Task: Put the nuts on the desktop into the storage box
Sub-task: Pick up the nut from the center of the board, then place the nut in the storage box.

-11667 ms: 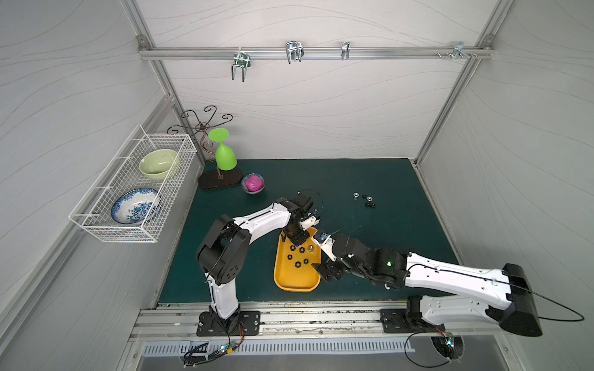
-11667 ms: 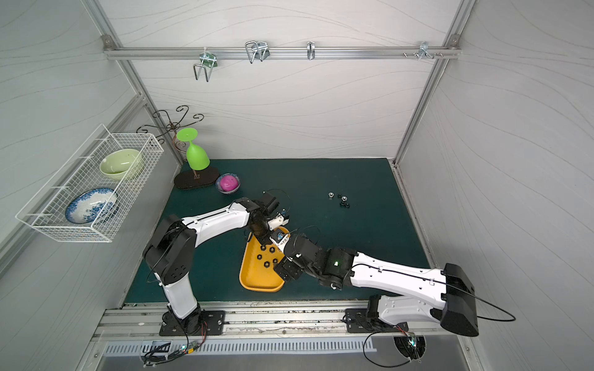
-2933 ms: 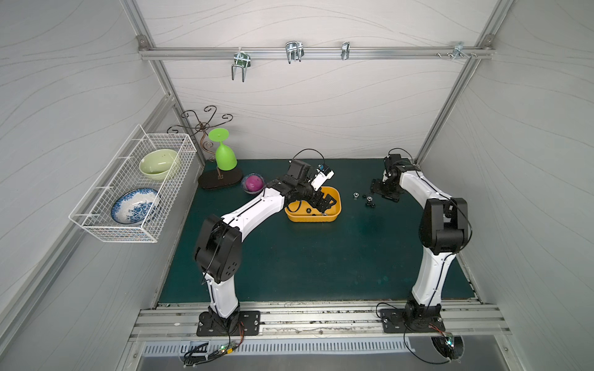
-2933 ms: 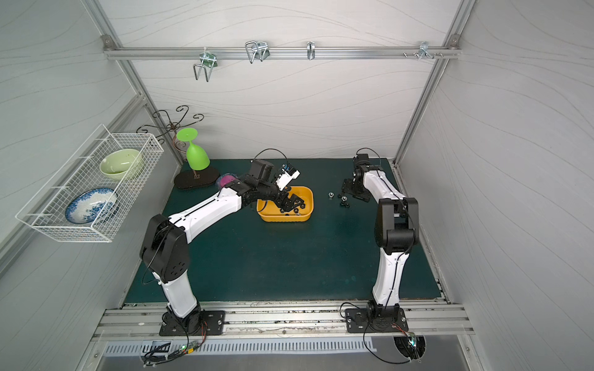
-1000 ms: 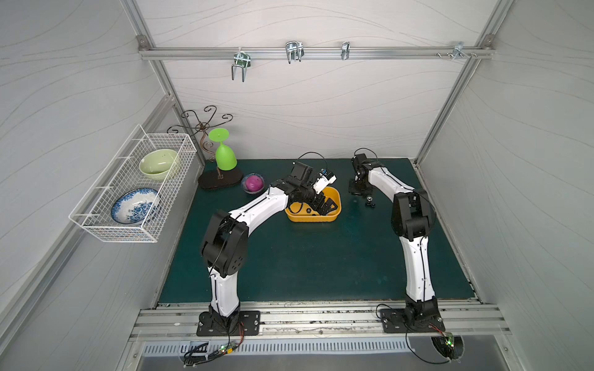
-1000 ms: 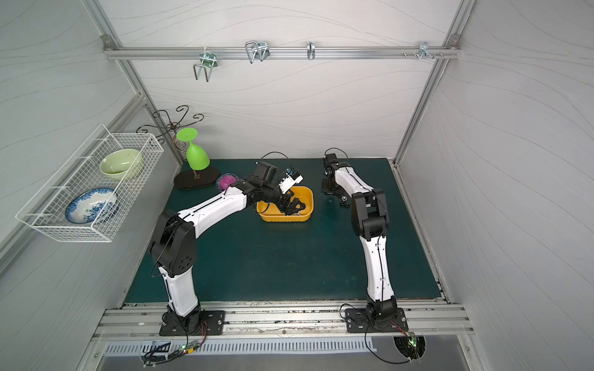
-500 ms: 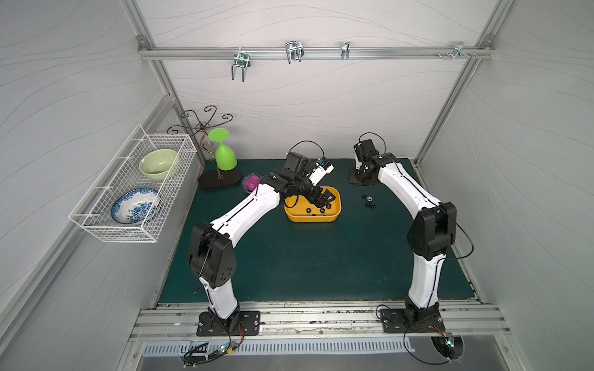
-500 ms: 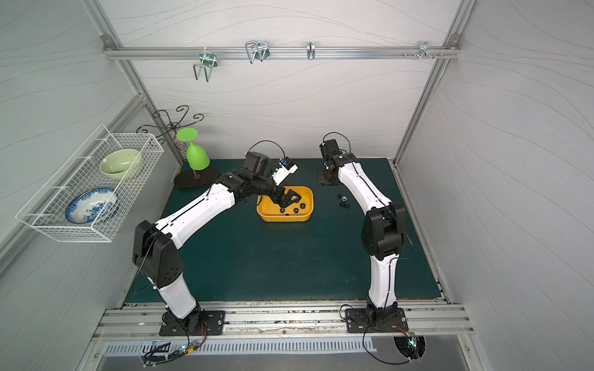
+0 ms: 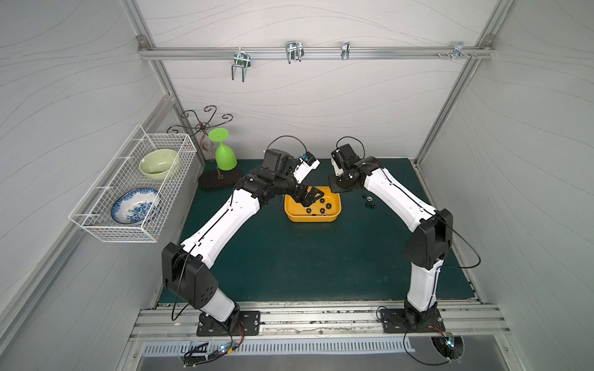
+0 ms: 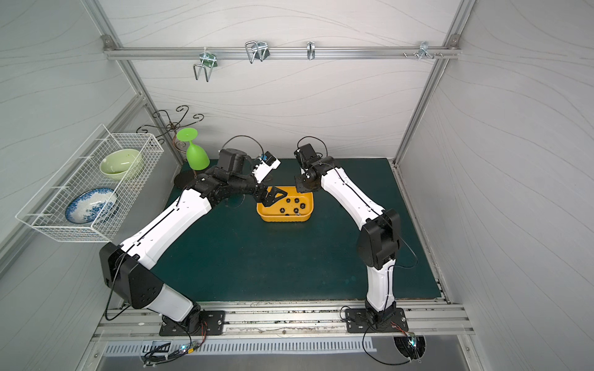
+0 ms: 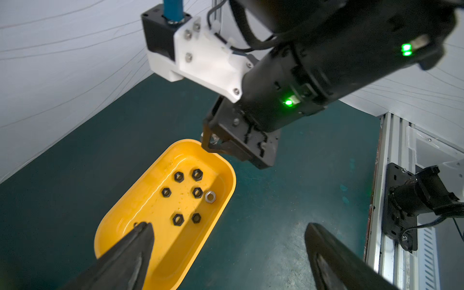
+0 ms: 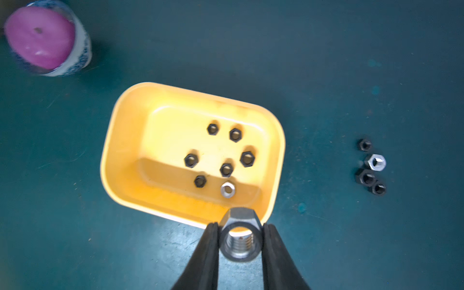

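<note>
The yellow storage box (image 9: pixel 310 219) (image 10: pixel 284 219) (image 12: pixel 170 130) (image 11: pixel 160 238) lies on the dark green desktop (image 9: pixel 305 257) and holds several black nuts and one silver nut (image 12: pixel 227 189). My right gripper (image 12: pixel 240 238) (image 9: pixel 334 189) (image 11: pixel 210 144) is shut on a larger silver nut (image 12: pixel 239 221), hanging well above the box's rim at one corner. More nuts (image 12: pixel 371 165) (image 9: pixel 369 201), three black and one silver, lie on the mat to the right of the box. My left gripper (image 11: pixel 228 226) (image 9: pixel 310 197) (image 10: pixel 273 196) is open, with one finger over the box's left end and nothing between its fingers.
A small bowl with a pink ball (image 12: pixel 42 37) stands on the mat left of the box. An upturned green goblet (image 9: pixel 223 154) and a dark metal stand are at the back left. A white wire basket (image 9: pixel 135 186) with two bowls hangs on the left wall.
My right gripper has moved left from the loose nuts to the box's corner, now shut on the silver nut. The left gripper is now open at the box's left end.
</note>
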Controlling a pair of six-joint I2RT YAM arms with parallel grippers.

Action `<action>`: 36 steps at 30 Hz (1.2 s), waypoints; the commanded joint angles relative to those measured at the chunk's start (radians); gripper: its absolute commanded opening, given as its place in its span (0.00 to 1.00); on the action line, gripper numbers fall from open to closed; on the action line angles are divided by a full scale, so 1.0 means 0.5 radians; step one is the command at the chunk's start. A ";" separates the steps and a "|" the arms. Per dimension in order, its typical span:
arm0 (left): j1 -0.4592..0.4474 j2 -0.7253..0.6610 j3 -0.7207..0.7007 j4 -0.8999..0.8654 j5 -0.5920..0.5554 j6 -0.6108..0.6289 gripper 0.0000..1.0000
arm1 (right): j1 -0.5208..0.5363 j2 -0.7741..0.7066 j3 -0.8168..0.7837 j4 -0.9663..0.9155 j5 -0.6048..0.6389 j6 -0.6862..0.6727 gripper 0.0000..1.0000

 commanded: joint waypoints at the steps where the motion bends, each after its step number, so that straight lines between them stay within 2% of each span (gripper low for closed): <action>1: 0.097 -0.108 -0.026 -0.034 0.076 -0.004 0.98 | 0.069 -0.009 0.080 -0.051 0.026 0.034 0.23; 11: 0.267 -0.289 -0.098 -0.234 0.053 0.171 0.98 | 0.216 0.141 0.226 -0.004 0.008 0.064 0.22; 17: 0.317 -0.327 -0.148 -0.423 0.066 0.399 0.98 | 0.261 0.256 0.307 0.022 -0.009 0.111 0.22; 26: 0.458 -0.347 -0.340 -0.277 -0.003 0.262 0.98 | 0.326 0.412 0.321 0.143 -0.057 0.159 0.21; 36: 0.465 -0.268 -0.520 -0.079 -0.053 0.228 0.98 | 0.334 0.675 0.396 0.276 -0.042 0.130 0.21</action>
